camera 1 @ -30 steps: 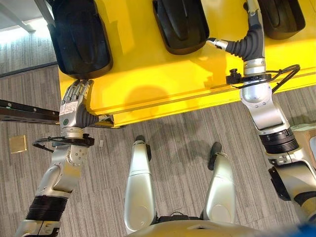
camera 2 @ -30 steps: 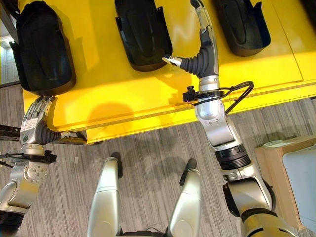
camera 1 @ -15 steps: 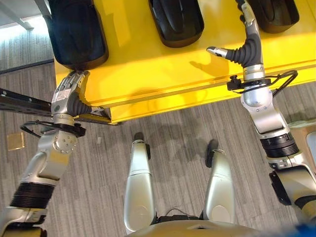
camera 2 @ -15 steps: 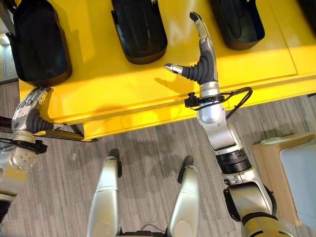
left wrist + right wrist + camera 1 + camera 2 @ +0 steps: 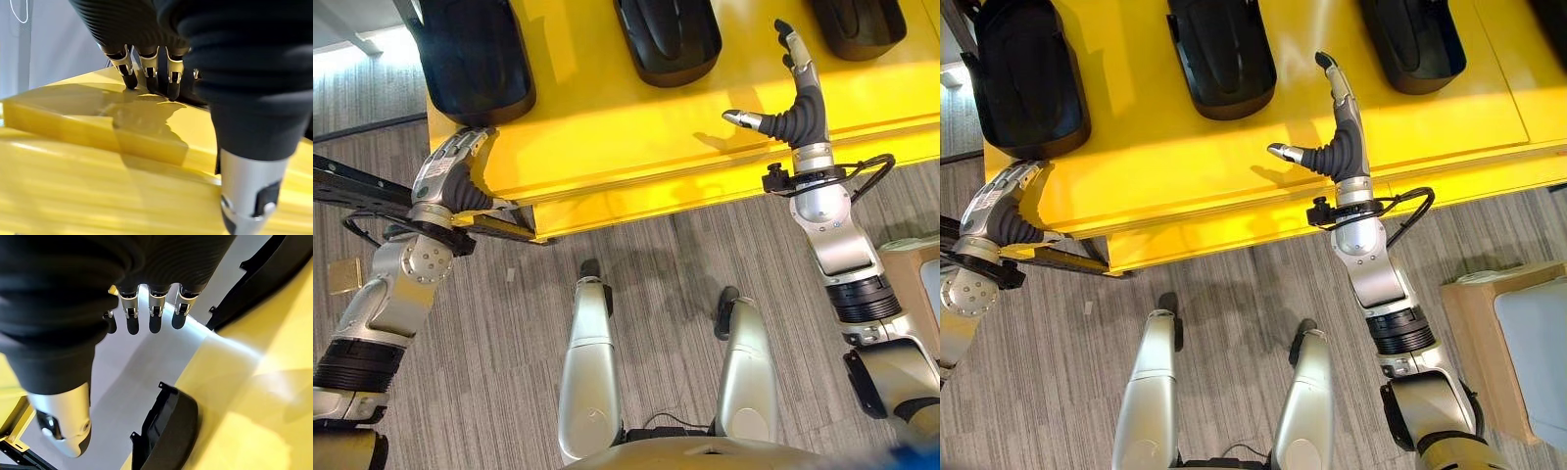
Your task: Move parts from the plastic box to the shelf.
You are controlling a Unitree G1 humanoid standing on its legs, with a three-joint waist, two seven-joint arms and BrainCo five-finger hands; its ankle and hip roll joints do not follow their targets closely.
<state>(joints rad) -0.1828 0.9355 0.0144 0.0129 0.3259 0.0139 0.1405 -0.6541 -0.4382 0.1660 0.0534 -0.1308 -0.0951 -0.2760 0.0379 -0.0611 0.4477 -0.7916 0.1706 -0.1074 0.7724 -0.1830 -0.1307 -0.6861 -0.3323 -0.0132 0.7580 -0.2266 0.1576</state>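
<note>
Three black moulded parts lie in a row on the yellow shelf top (image 5: 607, 127): one at the left (image 5: 470, 54), one in the middle (image 5: 668, 34) and one at the right (image 5: 857, 20). My left hand (image 5: 450, 176) is at the shelf's near left corner, open, its straight fingertips (image 5: 146, 68) above the yellow surface. My right hand (image 5: 798, 103) stands open over the shelf between the middle and right parts, fingers (image 5: 154, 313) straight, thumb spread, holding nothing. In the right wrist view a black part (image 5: 168, 431) lies past the fingers.
A black rail (image 5: 352, 181) juts out under the shelf's left corner. A brown box with a pale tray (image 5: 1518, 333) stands on the floor at the right. A small tan square (image 5: 345, 276) lies on the grey floor at the left.
My right hand has drawn back from between the black parts toward the shelf's front edge. My left hand stays at the corner while its forearm has swung out to the left.
</note>
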